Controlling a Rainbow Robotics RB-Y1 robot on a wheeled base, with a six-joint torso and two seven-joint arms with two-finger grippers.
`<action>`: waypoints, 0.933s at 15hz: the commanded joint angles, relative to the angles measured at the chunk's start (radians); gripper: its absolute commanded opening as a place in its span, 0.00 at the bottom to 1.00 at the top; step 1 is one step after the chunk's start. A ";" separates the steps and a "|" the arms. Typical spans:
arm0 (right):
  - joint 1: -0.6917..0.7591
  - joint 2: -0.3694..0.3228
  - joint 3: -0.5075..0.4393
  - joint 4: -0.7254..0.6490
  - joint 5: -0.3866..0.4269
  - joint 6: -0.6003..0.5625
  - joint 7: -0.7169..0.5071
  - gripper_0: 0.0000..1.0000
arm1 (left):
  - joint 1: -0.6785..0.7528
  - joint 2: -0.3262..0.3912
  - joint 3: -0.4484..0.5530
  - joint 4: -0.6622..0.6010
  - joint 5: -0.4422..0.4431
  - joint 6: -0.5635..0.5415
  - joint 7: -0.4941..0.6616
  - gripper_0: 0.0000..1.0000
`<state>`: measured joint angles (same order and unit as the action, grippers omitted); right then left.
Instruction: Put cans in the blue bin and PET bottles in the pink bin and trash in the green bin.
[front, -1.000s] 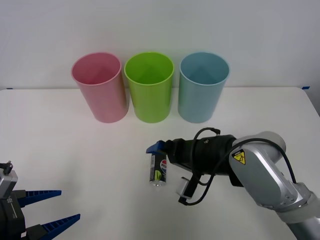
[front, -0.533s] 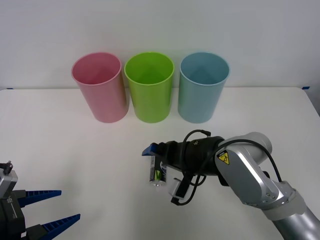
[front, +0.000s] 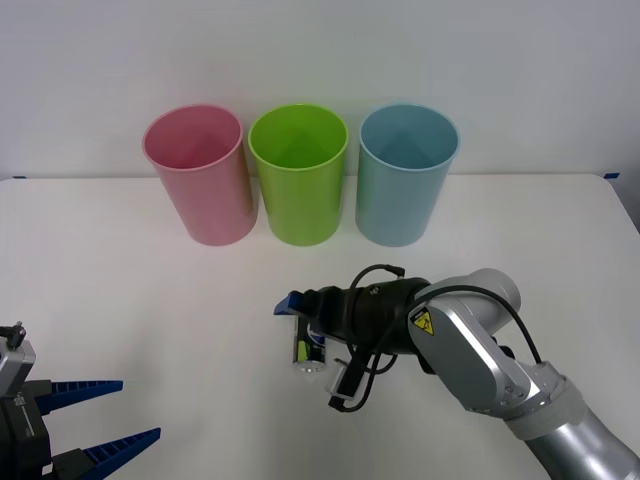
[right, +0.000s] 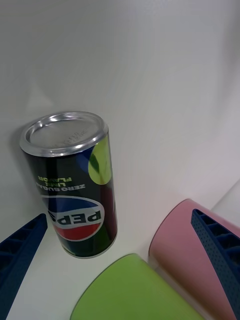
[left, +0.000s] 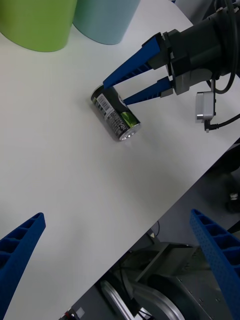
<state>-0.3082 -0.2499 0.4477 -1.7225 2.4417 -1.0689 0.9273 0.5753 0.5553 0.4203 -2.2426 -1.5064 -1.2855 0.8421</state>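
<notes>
Right wrist view: can (right: 75, 190) label reads "PEPSI".

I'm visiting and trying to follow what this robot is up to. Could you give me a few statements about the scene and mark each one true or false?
1. The can lies on its side on the table. True.
2. The can is already inside the blue bin. False: it is on the table, in front of the bins.
3. The right gripper is open, its fingers on either side of the can. True.
4. The green bin stands between the pink bin and the blue one. True.
5. The left gripper is holding the can. False: it is open, at the table's near left corner, away from the can.
</notes>
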 joint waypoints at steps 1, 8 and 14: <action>-0.017 0.020 0.003 0.034 0.019 0.006 0.002 1.00 | 0.000 0.000 0.000 0.000 0.000 0.000 0.000 1.00; -0.045 0.018 0.042 0.075 0.069 0.026 -0.004 1.00 | 0.000 0.000 0.000 0.000 0.000 0.000 0.000 1.00; -0.057 0.023 0.062 0.107 0.076 0.038 -0.007 1.00 | 0.000 0.000 0.000 0.000 0.000 0.000 0.000 1.00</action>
<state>-0.3623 -0.2271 0.5082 -1.6199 2.5161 -1.0308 0.9206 0.5753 0.5553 0.4203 -2.2426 -1.5064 -1.2855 0.8421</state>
